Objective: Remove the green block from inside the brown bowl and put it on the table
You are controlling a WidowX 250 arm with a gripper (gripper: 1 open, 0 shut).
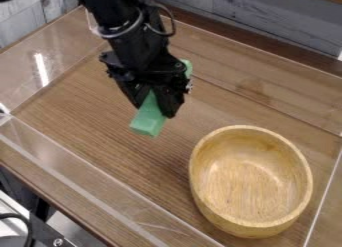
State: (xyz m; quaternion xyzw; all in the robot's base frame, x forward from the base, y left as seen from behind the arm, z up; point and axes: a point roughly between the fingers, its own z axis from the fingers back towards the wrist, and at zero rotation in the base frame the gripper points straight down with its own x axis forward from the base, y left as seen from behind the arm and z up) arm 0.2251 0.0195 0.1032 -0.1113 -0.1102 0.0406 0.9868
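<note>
My black gripper (151, 99) hangs over the middle of the table (80, 121), left of the brown bowl (250, 181). Its fingers are shut on the green block (150, 119), which sticks out below them, tilted, with its lower end close to the tabletop; whether it touches the wood I cannot tell. The bowl, light tan wood with a thick rim, stands at the front right and holds nothing.
Low clear acrylic walls (94, 186) edge the tabletop along the front and left. A clear plastic piece (104, 28) stands at the back behind the arm. Bare wood lies around the gripper on its left and front.
</note>
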